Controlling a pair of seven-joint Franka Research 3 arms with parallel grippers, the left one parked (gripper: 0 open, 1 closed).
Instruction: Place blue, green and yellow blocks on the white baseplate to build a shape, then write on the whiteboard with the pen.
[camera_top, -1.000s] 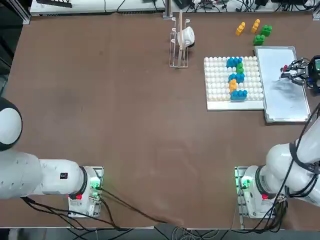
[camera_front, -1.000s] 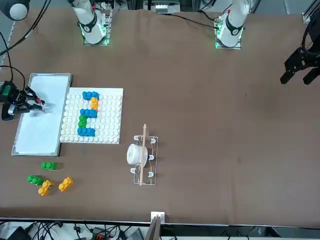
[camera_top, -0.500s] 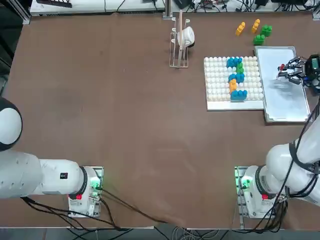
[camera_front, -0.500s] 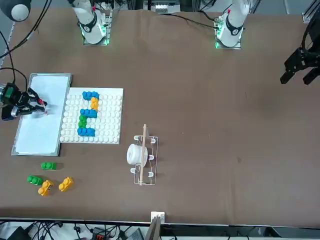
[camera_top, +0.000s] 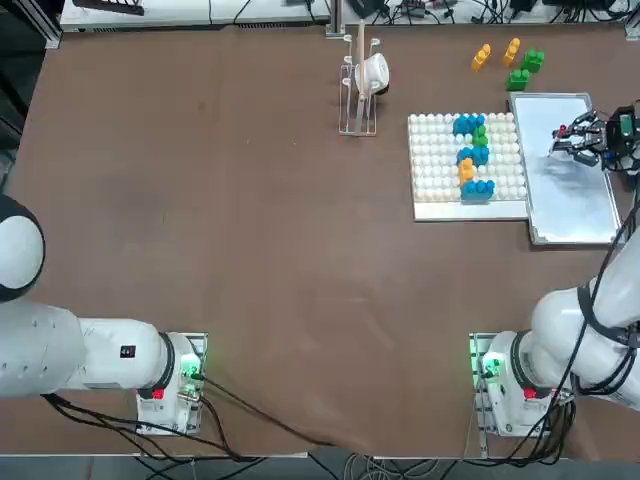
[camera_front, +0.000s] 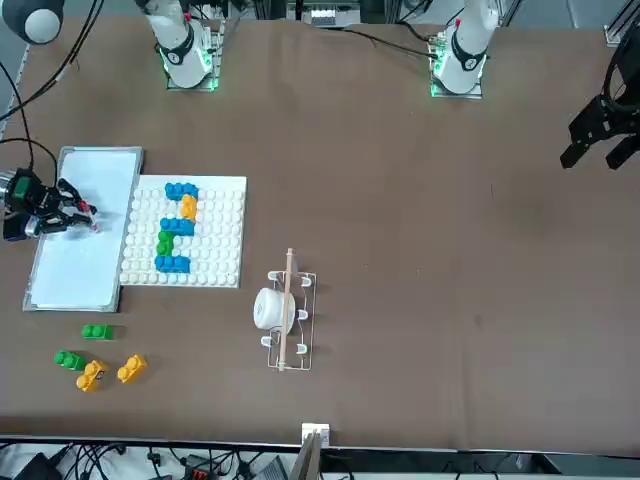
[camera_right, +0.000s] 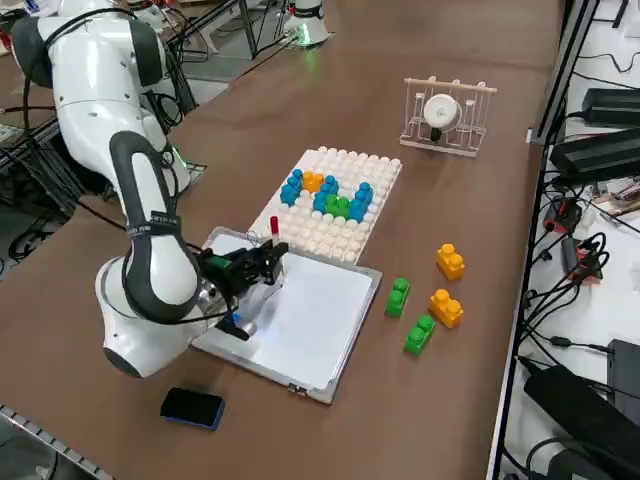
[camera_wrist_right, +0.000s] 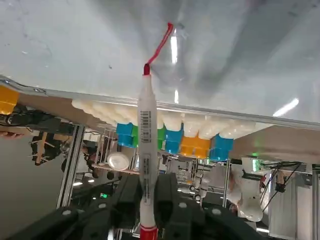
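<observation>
Pinching the pen (camera_wrist_right: 147, 150), right gripper (camera_top: 578, 139) over whiteboard (camera_top: 585, 200), white baseplate (camera_top: 432, 170) beside, loose blocks (camera_top: 522, 66) beyond.

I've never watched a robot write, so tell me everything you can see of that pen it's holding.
The pen is a slim white marker with a barcode printed on its barrel, a red tip and a red rear end. It is clamped between the fingers of the right gripper, which is shut on it. Its tip touches the whiteboard, where a short red stroke has been drawn, near the edge beside the white baseplate.
</observation>
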